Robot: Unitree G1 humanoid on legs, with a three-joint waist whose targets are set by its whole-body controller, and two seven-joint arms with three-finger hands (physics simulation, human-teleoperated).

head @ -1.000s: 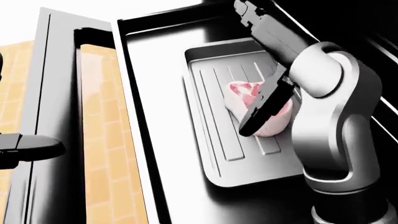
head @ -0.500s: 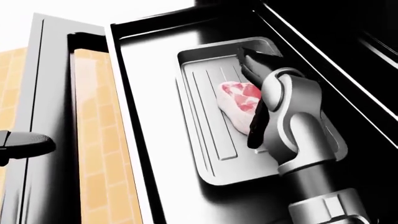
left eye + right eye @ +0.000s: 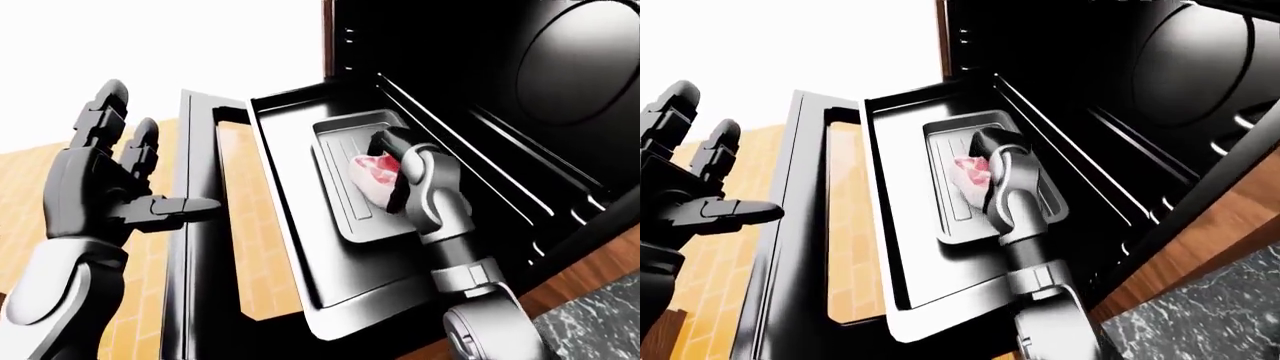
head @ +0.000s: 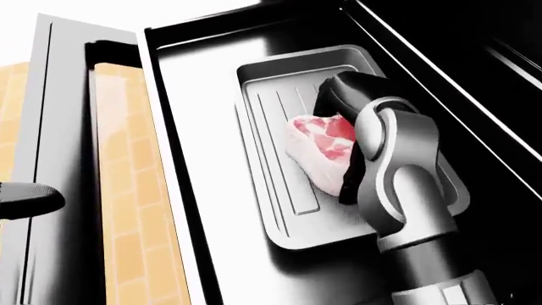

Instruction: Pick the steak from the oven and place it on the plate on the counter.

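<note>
Since a moment ago your right hand point(image 4: 343, 136) is curling lower over the steak point(image 4: 318, 152), grip unclear, the meat lying on the grey tray point(image 4: 271, 210) inside the open oven point(image 3: 560, 90), while your left hand point(image 3: 110, 187) is hovering wide open beside the door point(image 3: 200, 225).

The right hand point(image 4: 343, 136) hides the steak's point(image 4: 318, 149) right part; its finger grip cannot be told
</note>
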